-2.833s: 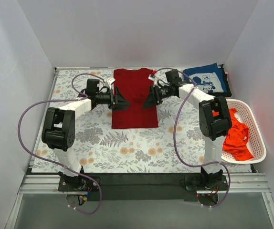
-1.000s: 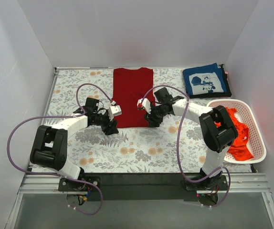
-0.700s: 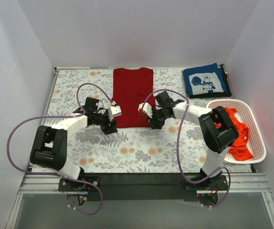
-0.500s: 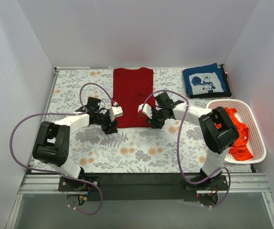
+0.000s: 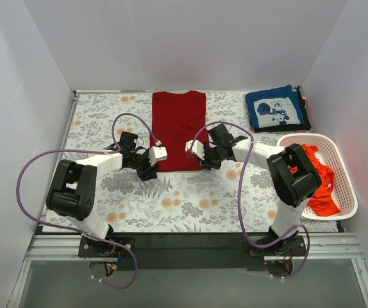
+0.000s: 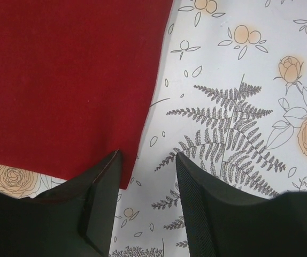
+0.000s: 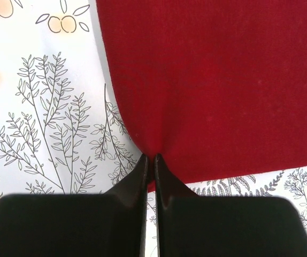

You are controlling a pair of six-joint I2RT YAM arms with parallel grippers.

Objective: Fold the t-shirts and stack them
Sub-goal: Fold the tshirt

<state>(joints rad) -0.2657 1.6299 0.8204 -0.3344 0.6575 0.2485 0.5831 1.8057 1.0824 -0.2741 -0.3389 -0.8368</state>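
Your right gripper [image 7: 149,158] pinches the dark red t-shirt [image 5: 179,125], left gripper [image 6: 147,156] agape; navy t-shirt [image 5: 275,110] folded, orange-red t-shirt [image 5: 317,186] waits.

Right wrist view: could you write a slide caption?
Right claw pinching a corner of the dark red t-shirt on the floral table cloth.

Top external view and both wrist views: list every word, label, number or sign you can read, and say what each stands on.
No text can be read in any view.
On the navy t-shirt: a white graphic print, too small to tell whether it holds letters.
On the dark red t-shirt: plain, no print or label showing.
On the table cloth: flowers and ferns only.
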